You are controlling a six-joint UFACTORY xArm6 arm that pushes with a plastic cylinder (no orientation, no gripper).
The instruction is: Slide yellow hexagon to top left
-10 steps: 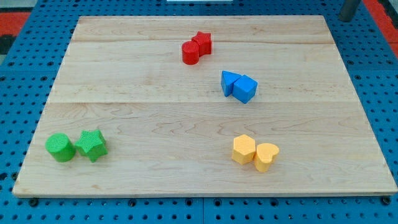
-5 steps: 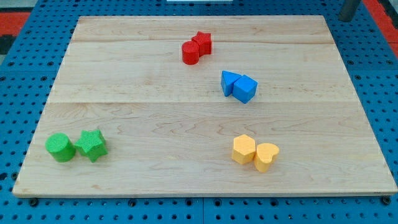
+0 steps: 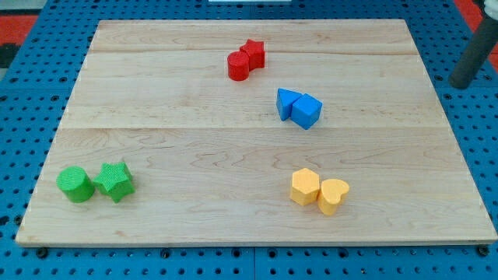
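**Rod off the board's right edge, yellow hexagon untouched**

My tip [image 3: 461,84] sits at the view's right, off the wooden board [image 3: 156,101], over the blue pegboard [image 3: 482,155] beside the board's upper right edge. The rod leans up and out of the view's right border. It has no pincer and no jaws, so there is nothing to open or close, and it holds nothing; it touches no block.

The yellow hexagon [image 3: 304,187] lies well apart from my tip, down and to the view's left of it, in the board's lower right part. The yellow heart [image 3: 334,195] touches the hexagon's right side, so the heart is the nearer of the two to my tip.

The blue pair is the group closest to my tip, to its left and slightly lower: a blue cube [image 3: 306,110] with a blue triangle [image 3: 287,103] pressed against its left side. Farther left and a little higher than my tip, near the board's top edge, a red star [image 3: 253,53] touches a red cylinder [image 3: 238,65] that sits at its lower left.

Farthest from my tip, at the board's lower left, a green cylinder [image 3: 75,184] stands just beside a green star [image 3: 114,181], the star on the side toward my tip.

The board's top left corner is across the whole board from my tip.
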